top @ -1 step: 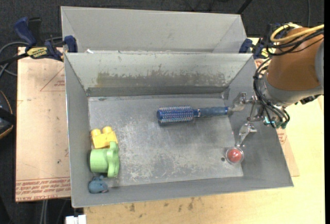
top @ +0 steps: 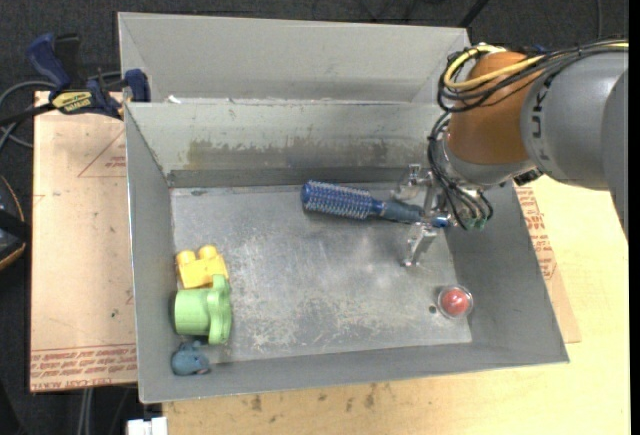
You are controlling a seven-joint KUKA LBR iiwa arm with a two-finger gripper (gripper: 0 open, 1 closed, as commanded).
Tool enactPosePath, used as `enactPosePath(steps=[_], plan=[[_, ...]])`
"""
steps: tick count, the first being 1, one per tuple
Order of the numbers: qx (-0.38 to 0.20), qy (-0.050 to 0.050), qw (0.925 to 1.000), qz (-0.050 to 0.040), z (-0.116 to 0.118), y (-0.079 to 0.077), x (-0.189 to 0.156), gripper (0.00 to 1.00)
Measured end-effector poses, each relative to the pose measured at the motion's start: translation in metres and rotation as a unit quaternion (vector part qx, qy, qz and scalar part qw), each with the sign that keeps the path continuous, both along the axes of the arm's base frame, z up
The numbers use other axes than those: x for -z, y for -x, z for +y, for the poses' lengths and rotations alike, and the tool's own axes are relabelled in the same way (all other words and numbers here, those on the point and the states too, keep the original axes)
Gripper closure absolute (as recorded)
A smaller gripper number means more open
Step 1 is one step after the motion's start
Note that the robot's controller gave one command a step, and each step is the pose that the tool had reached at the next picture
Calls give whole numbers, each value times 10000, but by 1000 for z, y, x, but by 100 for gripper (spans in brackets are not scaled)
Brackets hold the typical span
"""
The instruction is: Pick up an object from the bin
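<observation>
grey bin (top: 320, 298); gripper (top: 416, 219) at blue hairbrush (top: 340, 201) handle (open or clenched, cannot tell)

Hidden: blue brush (top: 345, 202) handle end, behind end effector (top: 420, 248); arm (top: 580, 123) cut off at rt edge.

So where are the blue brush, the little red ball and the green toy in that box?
blue brush (top: 338, 200): camera view, on its bristled head.
red ball (top: 456, 301): camera view, on its middle.
green toy (top: 202, 314): camera view, on its round body.
</observation>
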State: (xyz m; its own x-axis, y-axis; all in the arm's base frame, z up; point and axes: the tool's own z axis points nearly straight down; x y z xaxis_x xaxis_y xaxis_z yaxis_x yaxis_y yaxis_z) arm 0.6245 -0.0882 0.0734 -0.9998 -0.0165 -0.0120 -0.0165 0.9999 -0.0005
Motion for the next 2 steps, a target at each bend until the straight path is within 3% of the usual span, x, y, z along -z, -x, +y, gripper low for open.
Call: enactPosePath(steps=[1, 2], plan=[[14, 6, 10000, -18, -2, 0, -4, 100], [365, -4, 9993, 17, 10, 38, -143, 100]])
